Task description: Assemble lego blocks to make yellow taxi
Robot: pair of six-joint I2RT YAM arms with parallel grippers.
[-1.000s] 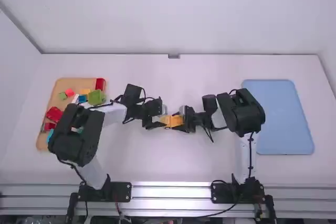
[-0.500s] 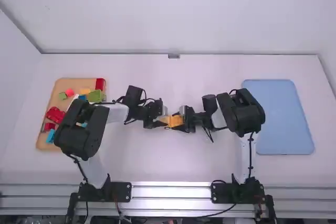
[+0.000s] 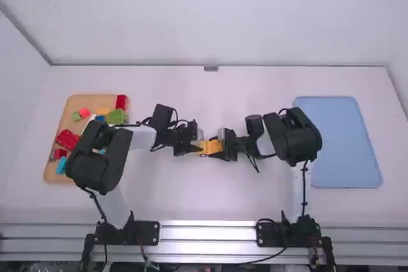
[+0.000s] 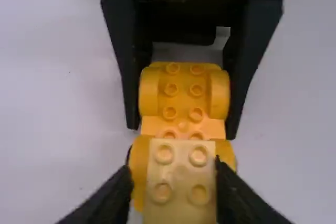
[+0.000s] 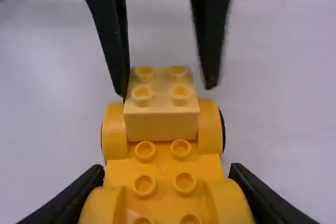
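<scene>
block (image 5: 162,123), pale and studded, inside loose left claw (image 3: 197,147), right claw (image 3: 218,147) tight on curvy orange chassis (image 5: 164,169)

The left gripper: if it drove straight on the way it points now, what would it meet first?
Most likely the wheeled yellow base, at its fenders beside the pale yellow brick, though depth is unclear.

The high view looked forward and down across the counter (image 3: 191,199); close wrist views shared the yellow chassis (image 4: 182,100) from opposite ends.
</scene>
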